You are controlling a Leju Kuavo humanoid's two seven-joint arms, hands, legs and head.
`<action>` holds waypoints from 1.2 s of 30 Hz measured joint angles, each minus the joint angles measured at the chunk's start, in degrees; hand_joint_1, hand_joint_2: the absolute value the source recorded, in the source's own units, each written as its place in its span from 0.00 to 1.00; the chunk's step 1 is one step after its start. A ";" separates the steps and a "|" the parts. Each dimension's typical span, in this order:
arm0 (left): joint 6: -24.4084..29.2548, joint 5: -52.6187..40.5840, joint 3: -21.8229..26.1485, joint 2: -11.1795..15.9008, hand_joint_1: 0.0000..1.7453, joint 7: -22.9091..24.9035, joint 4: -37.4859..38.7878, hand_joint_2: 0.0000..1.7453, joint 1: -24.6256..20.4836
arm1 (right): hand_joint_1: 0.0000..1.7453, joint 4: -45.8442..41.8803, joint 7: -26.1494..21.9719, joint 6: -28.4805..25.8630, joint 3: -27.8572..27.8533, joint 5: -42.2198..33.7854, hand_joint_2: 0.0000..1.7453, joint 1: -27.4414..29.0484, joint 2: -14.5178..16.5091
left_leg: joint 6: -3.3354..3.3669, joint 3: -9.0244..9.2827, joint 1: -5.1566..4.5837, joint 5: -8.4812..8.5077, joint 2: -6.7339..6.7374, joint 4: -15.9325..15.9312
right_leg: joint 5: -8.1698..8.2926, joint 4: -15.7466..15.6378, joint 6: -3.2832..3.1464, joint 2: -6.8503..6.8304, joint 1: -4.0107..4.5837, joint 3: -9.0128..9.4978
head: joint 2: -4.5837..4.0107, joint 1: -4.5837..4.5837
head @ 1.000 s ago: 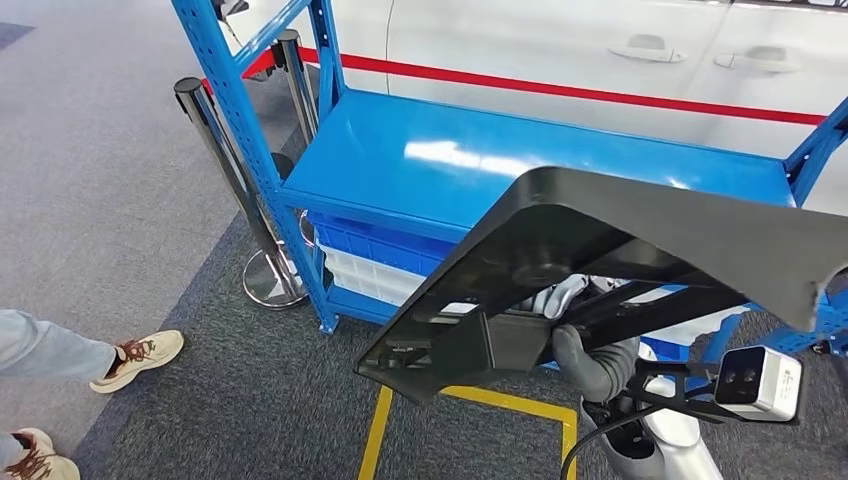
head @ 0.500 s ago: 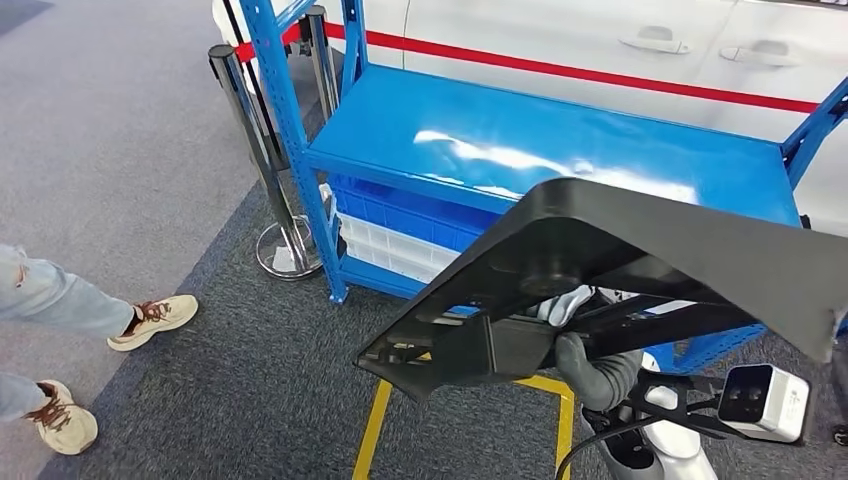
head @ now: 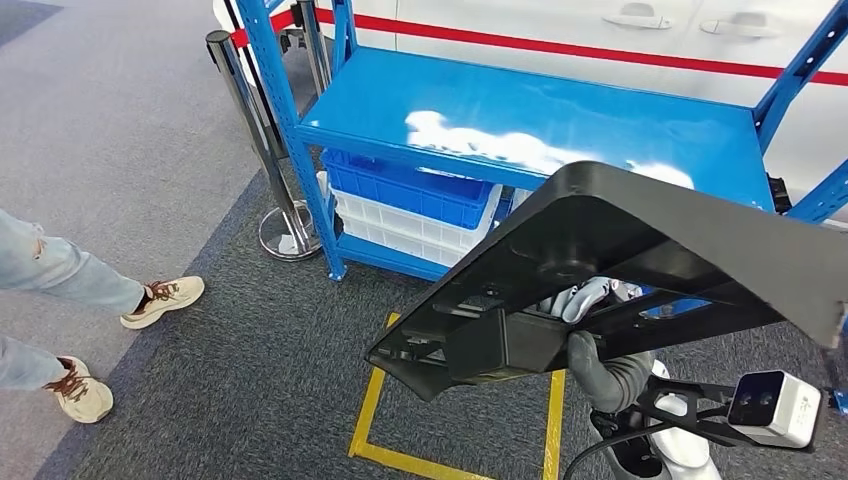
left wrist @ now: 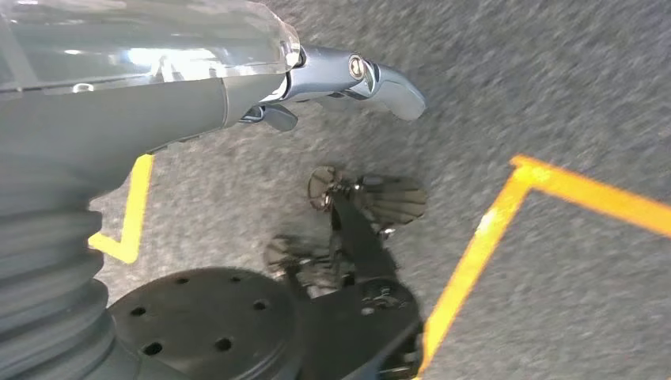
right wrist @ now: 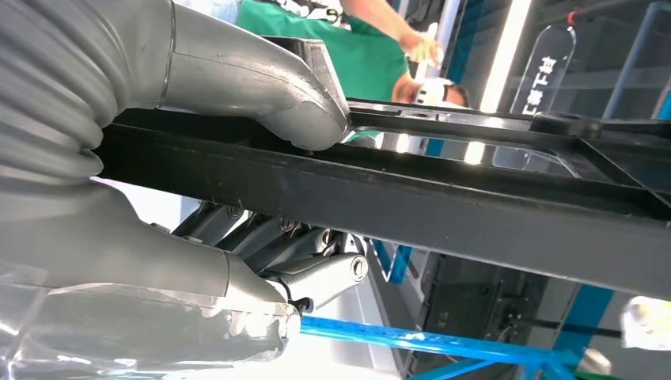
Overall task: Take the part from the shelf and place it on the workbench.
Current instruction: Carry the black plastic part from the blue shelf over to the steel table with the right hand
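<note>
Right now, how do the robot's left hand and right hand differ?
The right hand grips the black part, raised before the blue shelf; the left hand holds nothing. The right hand's fingers wrap a bar of the part; the left hand's point out loosely over the carpet. Both are grey.

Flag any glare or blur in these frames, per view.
Head view: white glare on the blue shelf top, otherwise sharp. Left wrist view: left hand sharp, carpet slightly blurred. Right wrist view: right hand on the black part is sharp; background overexposed and soft.

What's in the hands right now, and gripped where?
Right hand grips the large black plastic panel by a bar on its underside; left hand holds nothing.
</note>
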 joint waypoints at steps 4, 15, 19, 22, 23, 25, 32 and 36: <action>-0.05 -0.04 -0.14 -0.01 0.00 -0.01 -0.01 1.00 -0.06 | 0.98 -0.03 0.01 0.01 -0.01 -0.01 1.00 0.38 0.00 | -0.09 -2.28 0.04 -7.49 0.00 13.35 | 2.72 0.57 -0.75 -0.25 0.88 -3.87 | 0.00 -0.09; -0.06 0.10 -0.22 0.06 0.00 0.32 -0.01 1.00 -0.41 | 0.98 -0.40 -0.12 -0.69 -0.53 0.16 1.00 1.14 -0.24 | 3.10 11.32 -0.86 -3.69 0.43 -5.22 | 3.80 4.38 2.00 -0.03 0.92 -9.78 | 0.00 -0.09; 0.03 0.28 -0.23 0.04 0.00 0.91 -0.01 1.00 -0.27 | 0.98 -0.51 0.03 -1.97 -0.77 3.42 1.00 1.54 -0.51 | 3.17 8.73 -0.65 -1.54 -0.06 -5.11 | -3.85 16.55 3.47 0.32 -0.26 -12.73 | 0.00 0.04; 0.33 0.33 -0.31 0.03 0.00 1.15 -0.01 1.00 -0.20 | 0.98 -0.64 0.25 -2.00 -0.66 5.97 1.00 1.78 -0.76 | 2.42 6.80 -0.27 -0.38 -1.27 -4.53 | 0.03 12.37 4.06 1.08 -1.03 -7.75 | 0.00 0.05; 0.45 0.33 -0.36 0.03 0.00 1.18 -0.01 1.00 -0.20 | 0.98 -0.73 0.40 -1.87 -0.51 6.34 1.00 1.81 -0.91 | 2.12 6.27 -0.17 -0.15 -1.72 -4.29 | 0.53 8.34 4.03 2.14 -1.22 -4.78 | 0.00 0.05; 0.73 0.31 -0.49 0.09 0.00 1.23 0.00 1.00 -0.30 | 0.98 -0.79 0.61 -1.18 -0.02 6.42 1.00 1.93 -1.22 | 1.38 5.55 -0.09 0.36 -2.70 -3.93 | -0.09 2.21 3.68 3.89 -1.29 -0.77 | 0.00 0.03; 0.85 0.16 -1.34 0.46 0.00 0.81 0.01 1.00 -0.32 | 0.98 5.09 -2.76 5.77 5.52 8.59 1.00 1.56 -0.55 | -0.54 0.29 0.11 -4.34 -1.20 5.50 | 0.04 0.28 0.86 0.16 -0.72 -0.54 | 0.00 -0.26; 0.85 0.17 -1.78 0.43 0.00 0.24 0.02 1.00 -0.36 | 0.98 8.40 -2.08 7.07 11.52 9.10 1.00 -0.35 1.41 | -0.67 -1.71 0.13 -4.84 -0.40 11.37 | -0.08 0.70 0.46 -2.42 -0.05 -0.90 | 0.00 -0.30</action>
